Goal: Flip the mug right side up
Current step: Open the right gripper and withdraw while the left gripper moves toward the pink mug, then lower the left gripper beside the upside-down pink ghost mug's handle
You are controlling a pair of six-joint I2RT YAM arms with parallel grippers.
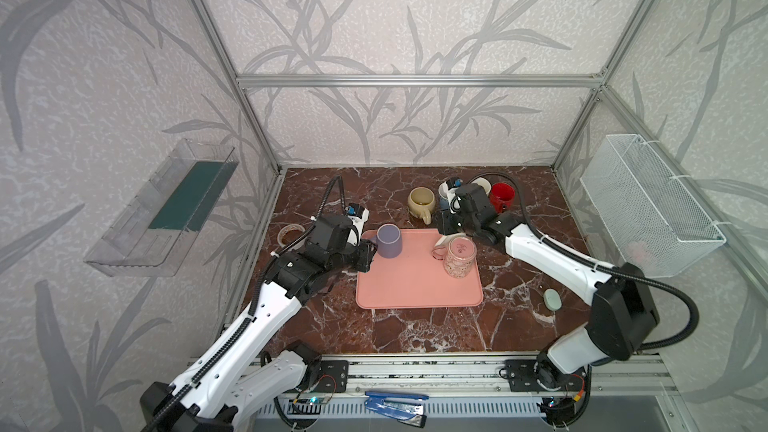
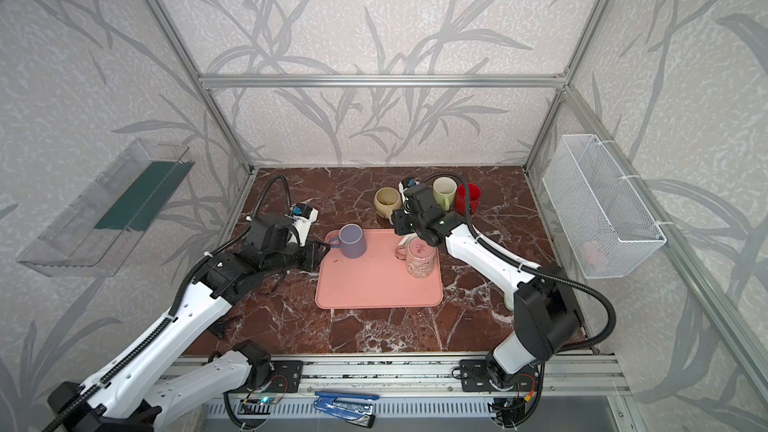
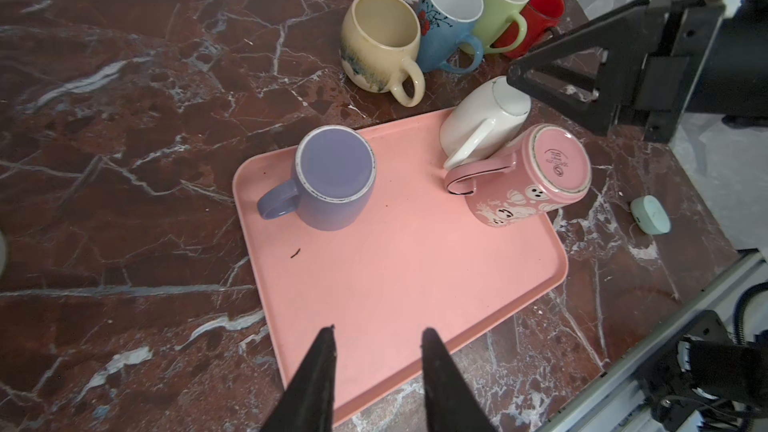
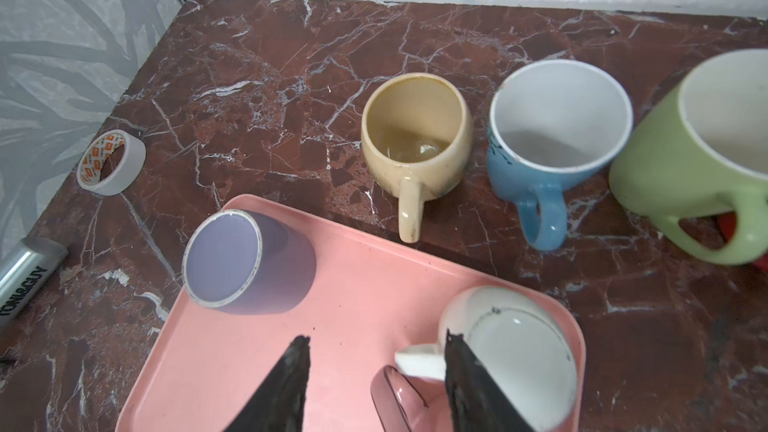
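Note:
Three mugs stand upside down on the pink tray: a purple mug at the back left, and a white mug and a pink ghost-print mug touching each other at the back right. My left gripper is open and empty over the tray's left edge, its tips well above and short of the purple mug's handle. My right gripper is open just above the white mug. One of its fingers hides part of that mug's base and handle from view, and the pink mug's handle shows between the jaws.
Behind the tray stand upright mugs: cream, blue, green, red. A tape roll and a silver can lie at the left. A mint object lies right of the tray. A wire basket hangs on the right wall.

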